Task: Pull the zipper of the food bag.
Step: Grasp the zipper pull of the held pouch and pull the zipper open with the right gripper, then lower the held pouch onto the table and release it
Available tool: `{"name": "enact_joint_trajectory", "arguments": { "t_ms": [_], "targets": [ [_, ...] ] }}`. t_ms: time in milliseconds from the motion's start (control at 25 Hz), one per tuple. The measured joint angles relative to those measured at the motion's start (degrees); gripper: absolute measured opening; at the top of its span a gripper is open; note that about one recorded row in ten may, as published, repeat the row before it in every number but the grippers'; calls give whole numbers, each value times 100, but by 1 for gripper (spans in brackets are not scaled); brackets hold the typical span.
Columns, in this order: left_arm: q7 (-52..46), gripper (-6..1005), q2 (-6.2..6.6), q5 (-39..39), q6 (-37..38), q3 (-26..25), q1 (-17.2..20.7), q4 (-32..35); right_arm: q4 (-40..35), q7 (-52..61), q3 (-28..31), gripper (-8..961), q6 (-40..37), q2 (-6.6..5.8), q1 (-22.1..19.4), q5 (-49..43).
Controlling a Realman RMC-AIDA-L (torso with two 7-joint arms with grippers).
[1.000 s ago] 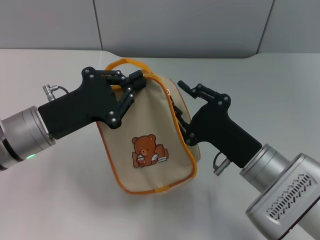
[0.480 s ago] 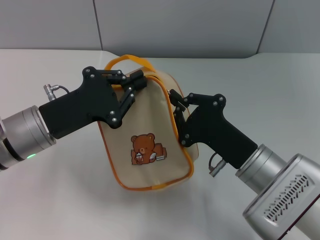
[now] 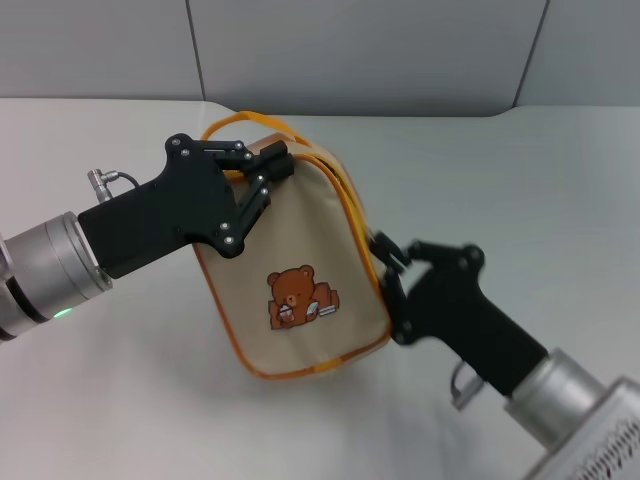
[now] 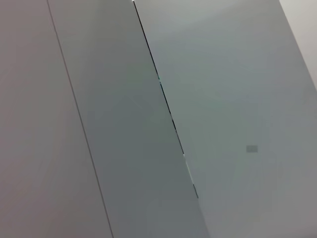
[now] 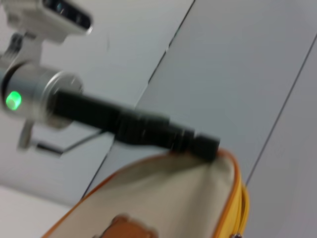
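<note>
The food bag [image 3: 295, 280] sits mid-frame on the desk [image 3: 560, 200], the left gripper [image 3: 268, 170] clamping its upper corner. The right gripper [image 3: 385, 262] presses against the bag's lower right edge by the zipper [image 3: 350, 215]; its jaws are closed

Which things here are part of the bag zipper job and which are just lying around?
Part of the job:
food bag
zipper along its orange-trimmed edge
left claw, gripping the bag's top corner
right claw, at the bag's zipper edge

Just there:
white table
grey wall panels
</note>
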Motion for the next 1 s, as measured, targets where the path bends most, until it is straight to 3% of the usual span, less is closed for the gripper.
{"name": "enact_joint_trajectory", "arguments": {
  "t_ms": [240, 440, 800, 1000],
  "targets": [
    [0, 44, 0, -2, -50, -1, 14, 1, -273, -40, -3, 0, 78, 0, -821, -253],
    [0, 44, 0, -6, -57, -5, 0, -56, -431, 6, 1, 1, -31, 0, -1065, -262],
    [50, 44, 1, -438, -206, -80, 12, -909, -462, 818, 331, 3, -622, -28, -1176, -195],
    [653, 44, 0, -677, -411, -151, 3, -1742, -1156, 3138, 503, 127, -650, -55, -808, -229]
  ]
}}
